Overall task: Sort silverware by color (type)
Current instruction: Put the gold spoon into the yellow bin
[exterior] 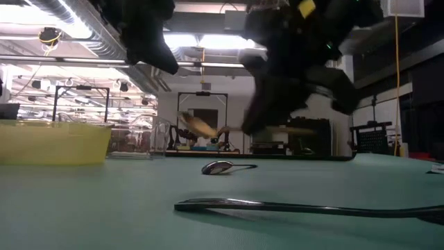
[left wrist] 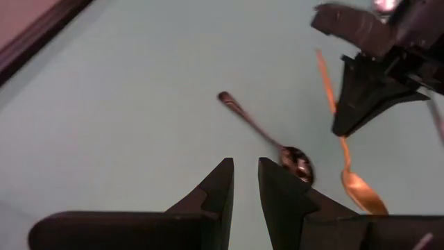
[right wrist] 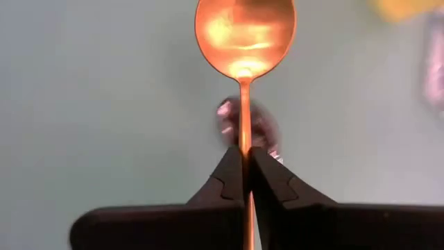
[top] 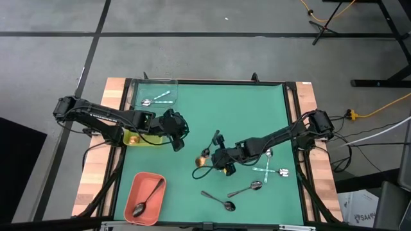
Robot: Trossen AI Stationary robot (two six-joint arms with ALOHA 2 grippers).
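Observation:
My right gripper (top: 216, 160) is over the middle of the green mat, shut on a copper spoon (right wrist: 244, 35) whose bowl reaches out past the fingertips. A dark spoon (left wrist: 263, 132) lies flat on the mat just beneath and beside it. My left gripper (top: 177, 130) hovers over the mat next to the yellow-green tray (top: 130, 142), its fingers a little apart and empty (left wrist: 245, 173). Silver spoons (top: 270, 157) and another dark spoon (top: 219, 203) lie on the mat toward the near right. My right gripper pinches the copper spoon's thin handle (right wrist: 244, 142) between its two fingers, partway along it. The handle runs along the fingers, bowl forward, hollow side facing the wrist camera. The spoon is lifted clear of the mat and about level in the low view (exterior: 198, 126).
A clear tray (top: 168, 85) with silver spoons stands at the far left. The yellow-green tray holds a copper spoon (top: 131, 136). A salmon tray (top: 137, 186) at the near left holds a dark spoon. A raised black frame (top: 292, 115) borders the mat.

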